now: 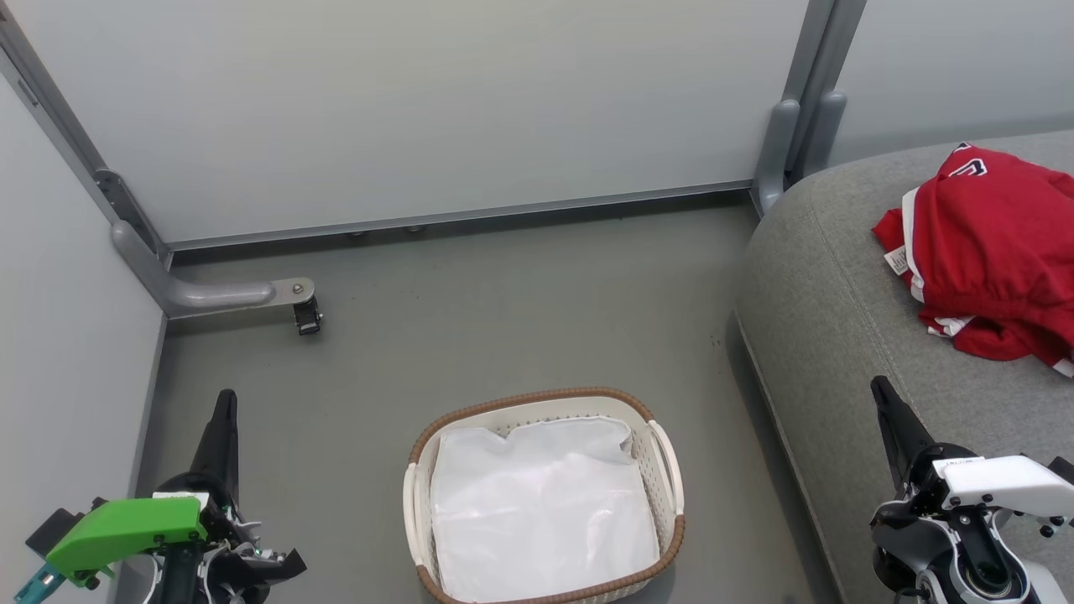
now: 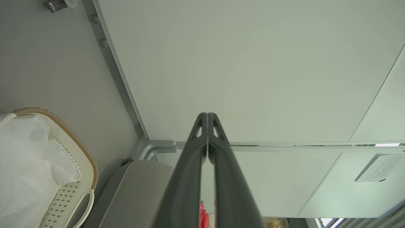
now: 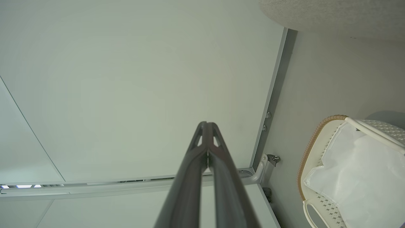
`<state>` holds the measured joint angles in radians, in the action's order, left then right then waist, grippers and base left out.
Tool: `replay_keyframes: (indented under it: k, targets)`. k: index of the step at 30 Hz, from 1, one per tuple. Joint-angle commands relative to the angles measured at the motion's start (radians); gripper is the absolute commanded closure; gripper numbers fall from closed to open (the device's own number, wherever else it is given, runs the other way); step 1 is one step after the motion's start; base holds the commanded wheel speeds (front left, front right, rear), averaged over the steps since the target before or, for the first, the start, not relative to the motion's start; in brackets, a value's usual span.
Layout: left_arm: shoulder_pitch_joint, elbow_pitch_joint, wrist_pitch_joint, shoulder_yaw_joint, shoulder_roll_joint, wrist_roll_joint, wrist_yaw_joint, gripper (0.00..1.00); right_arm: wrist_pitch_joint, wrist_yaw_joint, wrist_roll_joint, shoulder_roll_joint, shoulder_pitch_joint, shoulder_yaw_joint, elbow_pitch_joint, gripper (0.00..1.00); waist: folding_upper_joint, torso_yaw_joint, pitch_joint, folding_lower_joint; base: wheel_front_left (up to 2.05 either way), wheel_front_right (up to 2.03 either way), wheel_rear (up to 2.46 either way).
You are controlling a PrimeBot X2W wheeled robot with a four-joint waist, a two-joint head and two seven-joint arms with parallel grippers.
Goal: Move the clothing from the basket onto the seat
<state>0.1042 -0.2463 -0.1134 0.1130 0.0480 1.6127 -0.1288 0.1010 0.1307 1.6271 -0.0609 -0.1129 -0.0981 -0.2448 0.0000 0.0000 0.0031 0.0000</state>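
The red clothing [image 1: 990, 256] lies crumpled on the grey seat [image 1: 831, 327] at the far right, white trim and a white letter showing. On the floor in front of me stands the cream basket [image 1: 545, 499] with its brown rim [image 2: 60, 123] [image 3: 308, 148]; inside it lies a white sheet lining [image 1: 541, 512]. My left gripper [image 1: 225, 401] sits at the lower left, shut, with nothing in it, its tips [image 2: 207, 116] meeting. My right gripper [image 1: 881, 387] is at the lower right beside the seat's front edge, shut and holding nothing [image 3: 206, 124]. A red sliver of clothing [image 2: 204, 217] peeks out beyond my left fingers.
Pale partition walls [image 1: 419, 109] close off the back and left. A grey metal foot with a caster [image 1: 306, 317] juts onto the floor at the back left. Another grey post [image 1: 793, 143] stands by the seat's far corner. Grey floor [image 1: 503, 319] lies between basket and wall.
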Motion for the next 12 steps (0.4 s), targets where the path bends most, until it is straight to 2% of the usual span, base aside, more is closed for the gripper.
replay_keyframes:
  k: [1,12]
  targets:
    - [0.009,0.002,-0.004,0.003,0.006,0.001,-0.004,1.00,0.005,0.000,-0.003,-0.001,0.012,-0.004,0.002,1.00,0.0000,0.000,0.000,0.0000,0.00,0.00,0.00]
    - [0.010,0.002,-0.004,0.003,0.006,0.001,-0.004,1.00,0.005,0.000,-0.005,0.000,0.012,-0.006,0.002,1.00,0.0000,0.000,0.000,0.0000,0.00,0.00,0.00]
